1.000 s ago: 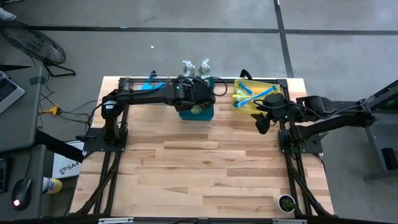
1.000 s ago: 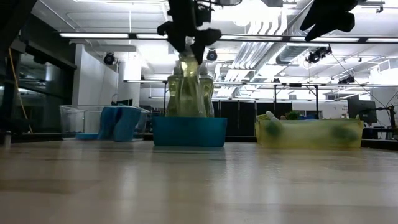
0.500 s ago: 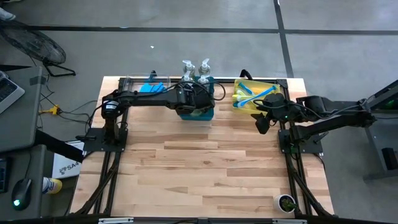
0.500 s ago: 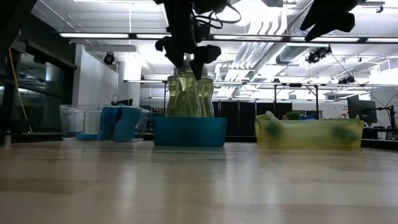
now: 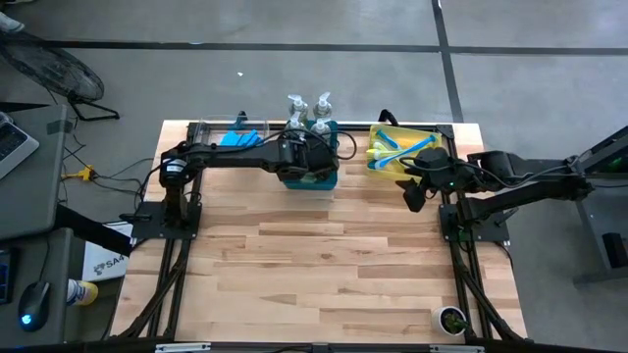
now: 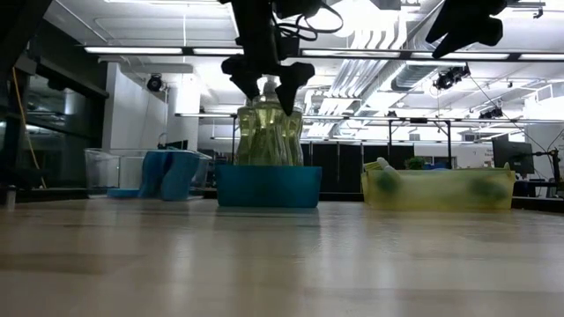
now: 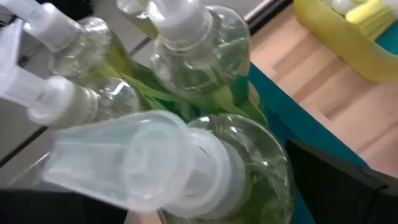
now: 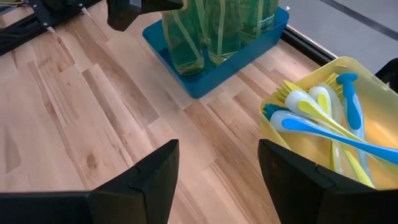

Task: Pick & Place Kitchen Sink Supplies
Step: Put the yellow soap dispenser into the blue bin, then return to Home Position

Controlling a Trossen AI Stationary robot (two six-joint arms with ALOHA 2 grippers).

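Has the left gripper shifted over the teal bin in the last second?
Yes. In the low view the left gripper has lowered slightly over the soap bottles and spread open, staying above the teal bin.

Seen from above, the left arm (image 5: 245, 155) hides most of the teal bin (image 5: 329, 182); the sponges (image 5: 238, 137) in the clear bin (image 5: 201, 127) are too small to count.

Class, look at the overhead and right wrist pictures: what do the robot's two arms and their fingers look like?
Both arms are black and jointed, made of thick, blocky links, each mounted on a black metal frame at the table's side. Black cables loop near the left gripper, and a small green light shows by the right gripper. The right gripper's fingers are dark, flat, angular plates.
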